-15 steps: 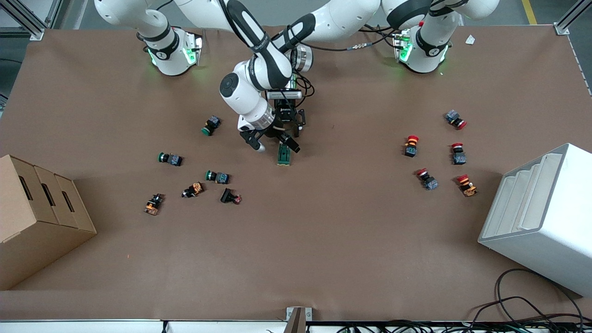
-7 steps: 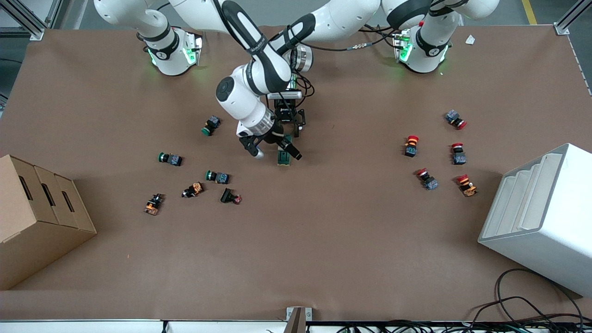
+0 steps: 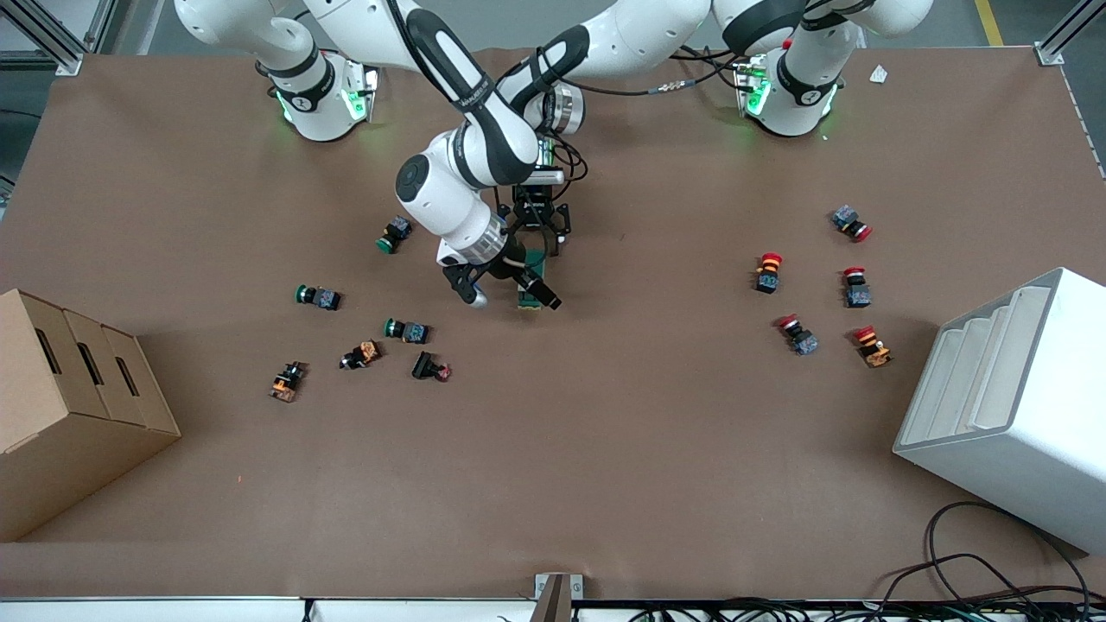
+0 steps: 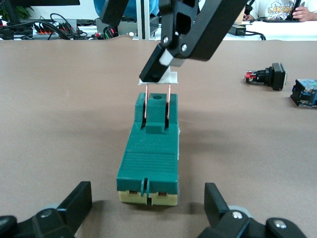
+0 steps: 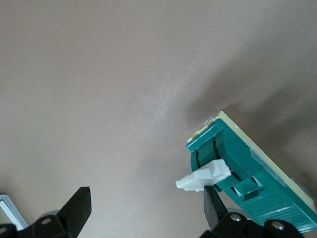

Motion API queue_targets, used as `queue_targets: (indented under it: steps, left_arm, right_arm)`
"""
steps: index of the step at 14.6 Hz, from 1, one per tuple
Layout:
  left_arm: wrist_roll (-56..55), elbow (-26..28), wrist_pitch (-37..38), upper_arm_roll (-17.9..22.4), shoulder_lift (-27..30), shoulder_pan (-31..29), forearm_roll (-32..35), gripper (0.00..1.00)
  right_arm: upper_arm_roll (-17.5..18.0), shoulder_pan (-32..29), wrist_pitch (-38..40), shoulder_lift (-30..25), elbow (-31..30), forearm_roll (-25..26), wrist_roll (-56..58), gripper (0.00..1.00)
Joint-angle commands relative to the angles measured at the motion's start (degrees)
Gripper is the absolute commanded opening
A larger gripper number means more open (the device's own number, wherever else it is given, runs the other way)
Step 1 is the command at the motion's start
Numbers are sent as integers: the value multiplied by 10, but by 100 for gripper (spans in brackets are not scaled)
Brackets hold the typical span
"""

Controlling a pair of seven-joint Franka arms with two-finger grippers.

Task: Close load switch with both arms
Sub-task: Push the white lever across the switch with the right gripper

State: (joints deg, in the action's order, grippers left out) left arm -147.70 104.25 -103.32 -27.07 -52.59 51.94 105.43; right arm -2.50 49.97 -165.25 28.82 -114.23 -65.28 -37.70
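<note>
Tabletop: load switch lever end toward camera.

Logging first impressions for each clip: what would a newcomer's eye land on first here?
Both arms meet mid-table over the green load switch, which lies flat on the brown table. The right end effector, fingers open, has one finger on the switch's white lever, while the left end effector straddles the switch's other end, fingers open. Small push buttons are scattered toward both ends of the table.

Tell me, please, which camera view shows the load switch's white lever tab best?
The left wrist view: the lever tab stands raised above the load switch. The right wrist view shows it from the side; in the front view arms hide it.
</note>
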Motion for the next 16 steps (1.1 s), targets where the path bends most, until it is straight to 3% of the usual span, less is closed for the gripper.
queue_targets:
  steps: [1,16]
  left_arm:
    - [5,-6,2,3,-15,4,2,100]
    - [26,-6,2,5,-10,4,-1,100]
  right_arm:
    - [1,-15,15,11,17,4,11,100]
    - [0,-50,21,64,69,43,15,100]
